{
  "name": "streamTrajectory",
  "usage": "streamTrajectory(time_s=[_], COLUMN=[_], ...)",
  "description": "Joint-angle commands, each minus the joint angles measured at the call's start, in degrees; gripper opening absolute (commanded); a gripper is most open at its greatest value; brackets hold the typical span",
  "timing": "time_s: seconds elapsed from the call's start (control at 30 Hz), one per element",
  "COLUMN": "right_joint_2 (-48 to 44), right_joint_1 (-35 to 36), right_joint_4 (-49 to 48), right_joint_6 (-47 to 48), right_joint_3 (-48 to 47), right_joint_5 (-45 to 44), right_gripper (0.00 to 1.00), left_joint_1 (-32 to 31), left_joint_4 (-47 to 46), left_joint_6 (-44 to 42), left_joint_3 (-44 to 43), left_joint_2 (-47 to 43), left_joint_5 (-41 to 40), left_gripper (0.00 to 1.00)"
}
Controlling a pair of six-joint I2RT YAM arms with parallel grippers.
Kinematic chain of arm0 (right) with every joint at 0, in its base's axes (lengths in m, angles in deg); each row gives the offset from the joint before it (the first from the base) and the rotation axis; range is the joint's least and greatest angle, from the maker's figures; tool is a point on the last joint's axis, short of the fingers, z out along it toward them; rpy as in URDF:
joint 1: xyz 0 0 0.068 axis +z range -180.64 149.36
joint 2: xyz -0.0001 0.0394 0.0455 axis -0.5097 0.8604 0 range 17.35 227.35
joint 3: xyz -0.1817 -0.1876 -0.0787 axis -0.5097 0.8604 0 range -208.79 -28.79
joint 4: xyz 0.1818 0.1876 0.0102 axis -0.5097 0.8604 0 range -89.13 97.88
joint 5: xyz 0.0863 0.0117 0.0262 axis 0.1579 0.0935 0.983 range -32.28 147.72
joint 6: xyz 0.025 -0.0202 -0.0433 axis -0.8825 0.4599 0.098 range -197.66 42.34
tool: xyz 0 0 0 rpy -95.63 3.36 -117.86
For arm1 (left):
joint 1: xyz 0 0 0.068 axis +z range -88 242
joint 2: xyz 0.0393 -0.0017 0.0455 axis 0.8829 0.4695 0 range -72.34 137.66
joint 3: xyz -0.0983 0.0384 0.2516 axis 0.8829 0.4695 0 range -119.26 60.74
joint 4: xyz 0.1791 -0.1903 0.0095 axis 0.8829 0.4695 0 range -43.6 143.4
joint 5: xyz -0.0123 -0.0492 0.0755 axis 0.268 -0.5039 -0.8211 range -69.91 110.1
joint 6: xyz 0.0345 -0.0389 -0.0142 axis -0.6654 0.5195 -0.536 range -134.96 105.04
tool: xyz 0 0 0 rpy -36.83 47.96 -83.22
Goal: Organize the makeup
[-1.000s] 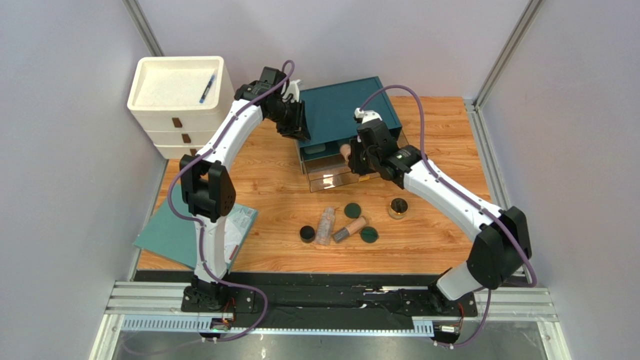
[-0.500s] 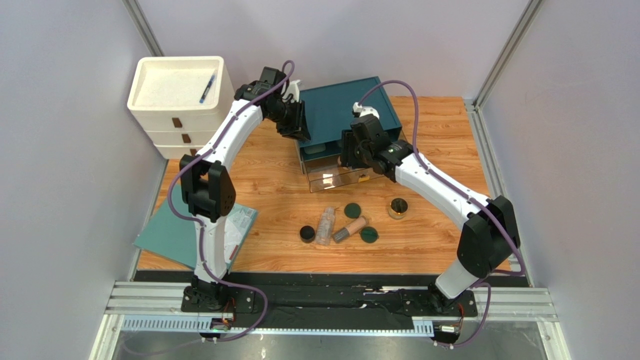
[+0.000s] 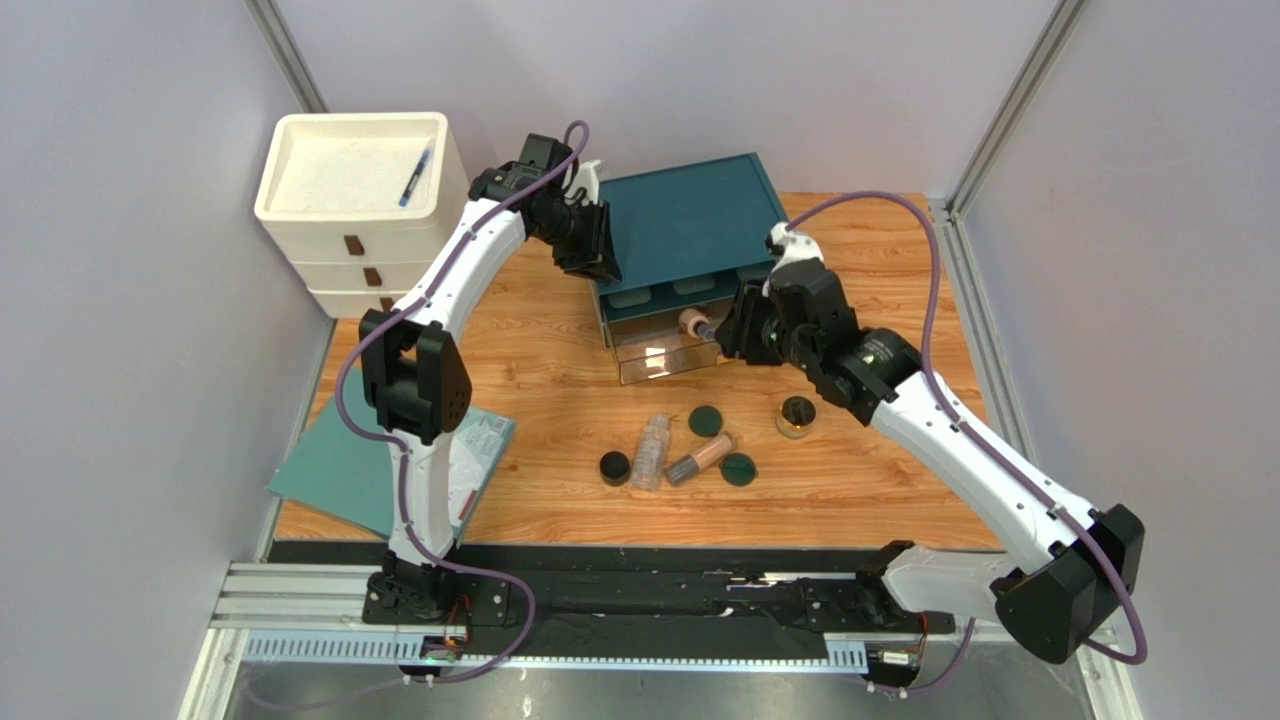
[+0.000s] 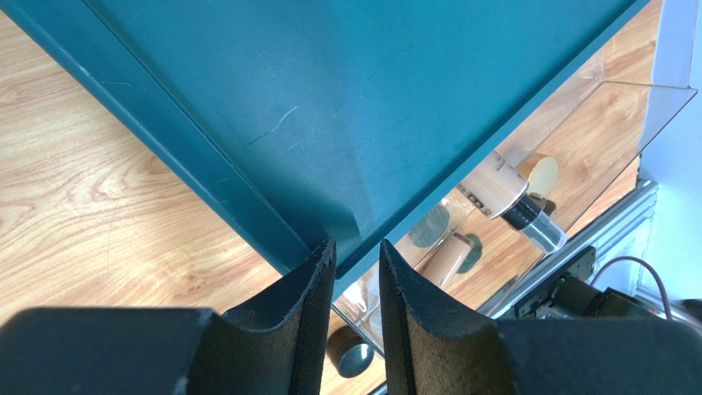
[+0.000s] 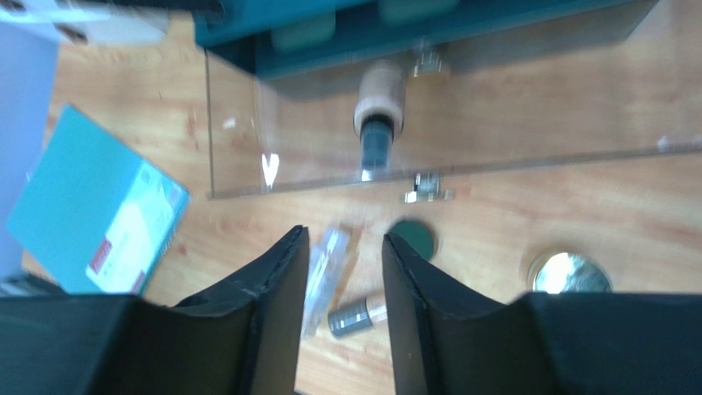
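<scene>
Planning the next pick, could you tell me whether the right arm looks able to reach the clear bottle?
Probably yes: the right arm holds its jaws open and empty by the drawer, and the bottle lies uncovered nearby, with a jar and tube beside it.

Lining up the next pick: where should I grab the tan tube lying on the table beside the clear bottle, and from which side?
Take the tan tube at mid-body, from straight above, closing across its width: it lies flat, dark cap almost against the clear bottle, and the tan end close between two green lids.
</scene>
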Motion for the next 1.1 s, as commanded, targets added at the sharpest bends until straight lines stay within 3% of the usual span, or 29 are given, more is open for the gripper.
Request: streamTrajectory(time_s=[0.0,0.27,0.6,1.07], right_joint_2=[-0.7,-0.6,1.9,11.2], right_joint_1=[2.1,8.1,8.5,8.4], right_joint_4=[3.6,2.9,-1.7,-7.2], right_joint_6=[-1.7,-8.4,-28.9,-39.5], right_joint_3=[6.8,17.3,24.8,24.4], right_joint_5=[6.7,6.7,4.6,2.3], right_gripper=[0.39,0.46,0.51,0.53], left_joint_1=[0.7,0.7,0.7,0.7], left_joint_4=[10.9,10.9,9.7,8.8], left_joint_6=[-3.6,-4.0,-3.9,-4.4], left_joint_3=[1.6,2.3,5.0,8.3], left_joint_2=[1.7,1.7,1.0,-0.9], left_joint_5=[-6.1,-6.1,-5.8,-5.8], left_gripper=[0.34,0.34,0.34,0.34])
